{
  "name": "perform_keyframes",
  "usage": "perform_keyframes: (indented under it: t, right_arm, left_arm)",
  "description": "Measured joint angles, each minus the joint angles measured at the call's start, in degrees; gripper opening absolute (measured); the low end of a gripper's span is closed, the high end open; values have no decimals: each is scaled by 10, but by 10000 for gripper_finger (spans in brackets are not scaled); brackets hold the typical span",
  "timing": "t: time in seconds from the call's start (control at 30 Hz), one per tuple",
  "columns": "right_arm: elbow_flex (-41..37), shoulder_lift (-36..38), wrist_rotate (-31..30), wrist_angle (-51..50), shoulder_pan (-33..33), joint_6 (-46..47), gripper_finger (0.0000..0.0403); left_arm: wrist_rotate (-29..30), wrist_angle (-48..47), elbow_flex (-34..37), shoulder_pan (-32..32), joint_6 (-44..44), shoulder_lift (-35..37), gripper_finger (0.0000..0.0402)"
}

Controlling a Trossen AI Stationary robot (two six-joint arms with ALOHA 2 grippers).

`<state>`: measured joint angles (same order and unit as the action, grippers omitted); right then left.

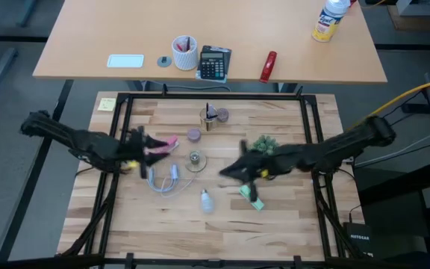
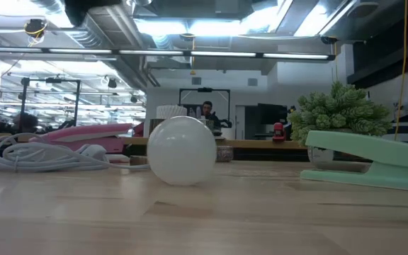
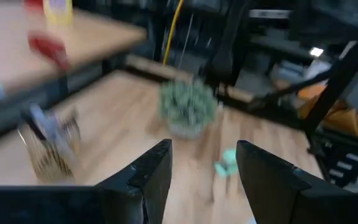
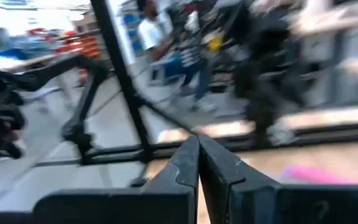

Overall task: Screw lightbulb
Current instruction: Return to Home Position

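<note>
The lightbulb [image 1: 206,199] lies on its side on the wooden table, between the two arms and toward the near edge; the low view shows its frosted globe [image 2: 183,150] resting on the wood. Farther back sits the round tan socket [image 1: 195,158]. My left gripper [image 1: 149,148] hangs above the table's left part, open, with nothing between its fingers [image 3: 148,177]. My right gripper [image 1: 225,171] is raised right of the socket, shut on nothing [image 4: 197,155]. Neither gripper shows in the low view.
A mint-green bar [image 1: 251,194] lies right of the bulb. A white cable [image 1: 163,179] and a pink object [image 1: 166,143] lie on the left. A small plant [image 1: 263,144], a pen holder [image 1: 211,116] and a purple piece [image 1: 193,134] stand farther back. People are in the room beyond.
</note>
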<state>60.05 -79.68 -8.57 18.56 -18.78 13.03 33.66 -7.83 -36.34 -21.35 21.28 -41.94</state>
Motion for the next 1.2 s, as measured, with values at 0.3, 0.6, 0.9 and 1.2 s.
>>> perform_keyframes:
  t: [0.3,0.6,0.9,1.2]
  right_arm:
    - [1,196,-134,-251,1,-129,14]
    - [-103,257,-255,-317,2,-112,14]
    - [-339,269,-117,-39,75,-14,14]
    - [-483,263,-36,155,146,53,14]
  left_arm:
    - [1,-7,0,0,-131,168,170]
    - [83,-102,88,6,-188,261,170]
    - [29,-28,260,22,-99,360,170]
    - [-5,32,329,24,-85,397,170]
